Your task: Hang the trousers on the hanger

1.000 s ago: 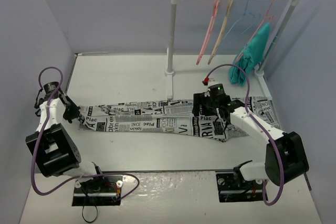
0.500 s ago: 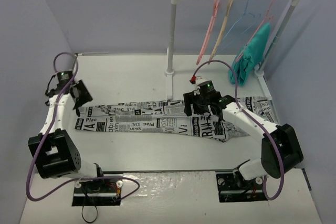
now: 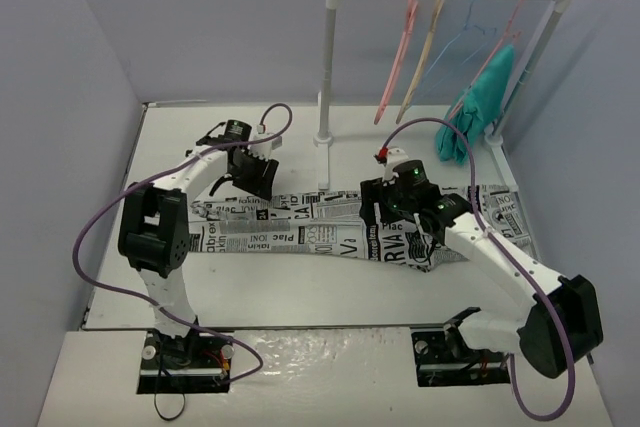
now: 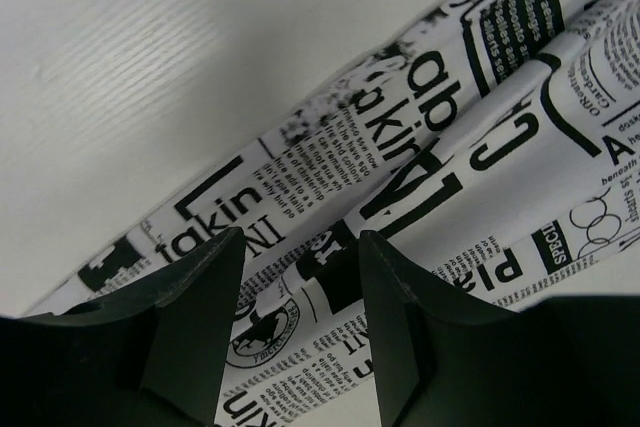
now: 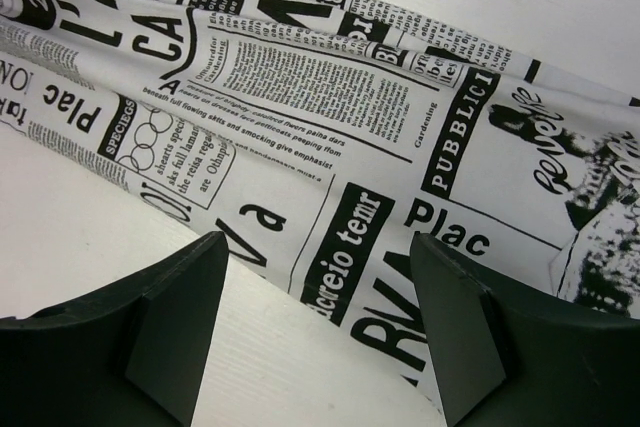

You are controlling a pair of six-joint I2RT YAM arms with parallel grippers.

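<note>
The white table [image 3: 250,137] spread beneath both pincers, and the newspaper-print trousers [image 3: 300,227] lay flat across it, stretched out from under the left pincer [image 3: 256,179] to under and past the right pincer [image 3: 380,212]. A white rack [image 3: 326,57] stood beyond the right pincer, well apart from it, with the pink hanger [image 3: 399,47] on its rail, up and away from both pincers, and a teal garment [image 3: 480,97] further along. The left pincer [image 4: 300,240] hung over the trouser legs [image 4: 430,137], jaws apart, gripping nothing. The right pincer [image 5: 318,242] gaped wider above the printed cloth [image 5: 330,97], also empty.
</note>
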